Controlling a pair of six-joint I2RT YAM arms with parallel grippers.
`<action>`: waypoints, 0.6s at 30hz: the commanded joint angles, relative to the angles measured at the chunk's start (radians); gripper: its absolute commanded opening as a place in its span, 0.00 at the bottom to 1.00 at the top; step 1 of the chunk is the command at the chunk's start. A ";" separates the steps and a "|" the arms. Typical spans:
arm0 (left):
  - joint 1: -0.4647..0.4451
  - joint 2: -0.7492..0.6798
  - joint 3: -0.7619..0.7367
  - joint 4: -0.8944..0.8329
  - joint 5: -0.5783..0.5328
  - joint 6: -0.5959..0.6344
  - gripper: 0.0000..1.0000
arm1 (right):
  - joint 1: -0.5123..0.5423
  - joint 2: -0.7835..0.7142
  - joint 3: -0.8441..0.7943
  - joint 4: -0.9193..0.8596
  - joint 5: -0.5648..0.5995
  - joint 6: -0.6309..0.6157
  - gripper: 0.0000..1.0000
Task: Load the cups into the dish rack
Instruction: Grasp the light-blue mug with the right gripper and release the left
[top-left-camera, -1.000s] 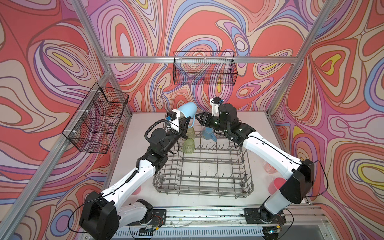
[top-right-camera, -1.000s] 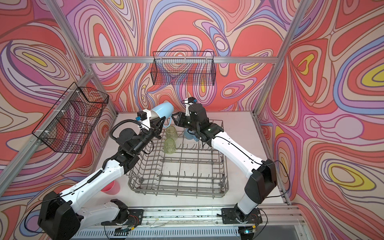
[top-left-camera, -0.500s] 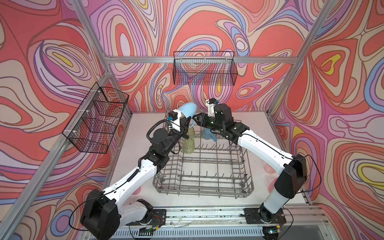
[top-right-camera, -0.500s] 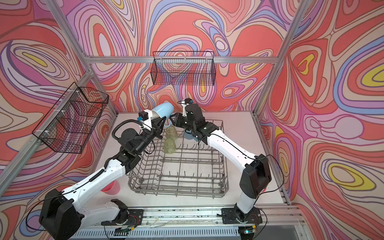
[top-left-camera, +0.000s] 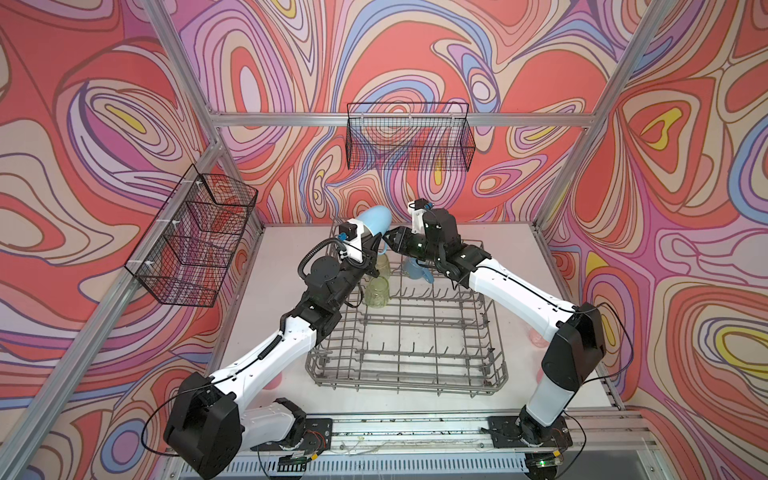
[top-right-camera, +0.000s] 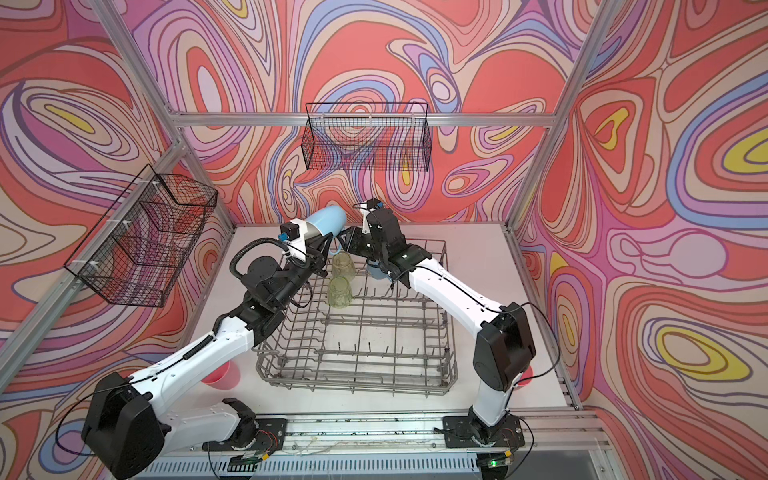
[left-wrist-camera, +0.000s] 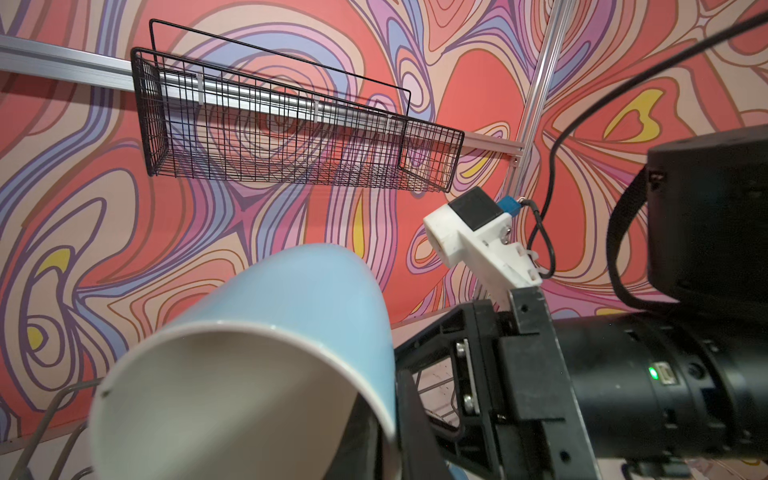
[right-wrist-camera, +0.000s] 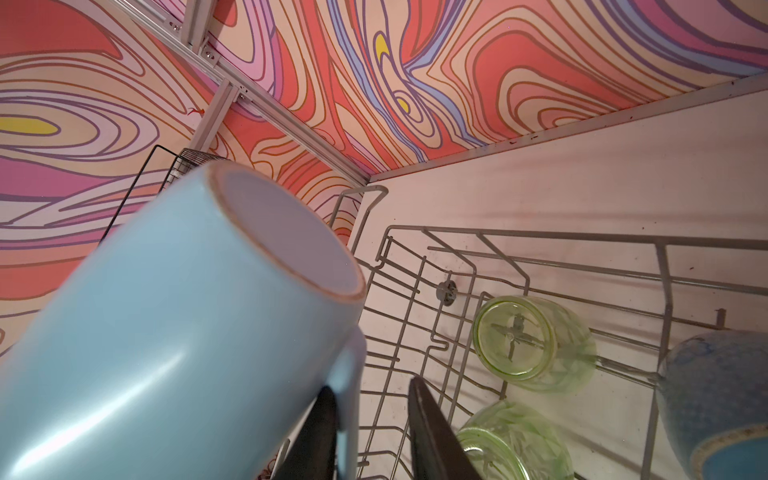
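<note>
A light blue mug (top-left-camera: 376, 218) (top-right-camera: 328, 220) (left-wrist-camera: 291, 299) (right-wrist-camera: 166, 311) hangs tilted above the far left corner of the dish rack (top-left-camera: 496, 332) (top-right-camera: 357, 384) (right-wrist-camera: 519, 239). My left gripper (top-left-camera: 368, 243) (top-right-camera: 320, 247) (left-wrist-camera: 388, 428) is shut on its rim. My right gripper (top-left-camera: 390, 243) (top-right-camera: 345, 243) (right-wrist-camera: 370, 390) stands open around the mug's handle, one finger against it, the other apart. Two yellow-green tumblers (top-left-camera: 382, 266) (top-left-camera: 377, 291) (right-wrist-camera: 528, 340) (right-wrist-camera: 511, 440) and a darker blue mug (top-left-camera: 415, 268) (top-right-camera: 376, 270) (right-wrist-camera: 715, 399) sit upside down in the rack's far rows.
A pink cup (top-right-camera: 222, 374) stands on the table left of the rack. By the right arm are a translucent pink tumbler (top-left-camera: 538, 336) and a pink cup (top-right-camera: 525, 378). Black mesh baskets hang on the back wall (top-left-camera: 409, 137) and left wall (top-left-camera: 195, 237).
My right gripper has moved left to the raised mug and its jaws have narrowed around the handle. The left gripper has kept the mug in place.
</note>
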 joint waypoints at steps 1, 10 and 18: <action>-0.012 -0.002 0.048 0.132 -0.006 0.025 0.00 | 0.003 0.013 0.018 0.037 0.002 0.014 0.29; -0.020 0.006 0.058 0.131 -0.009 0.025 0.00 | 0.008 0.052 0.021 0.046 0.007 0.027 0.26; -0.023 -0.011 0.039 0.128 -0.016 0.027 0.00 | 0.010 0.039 0.019 0.054 0.073 0.009 0.21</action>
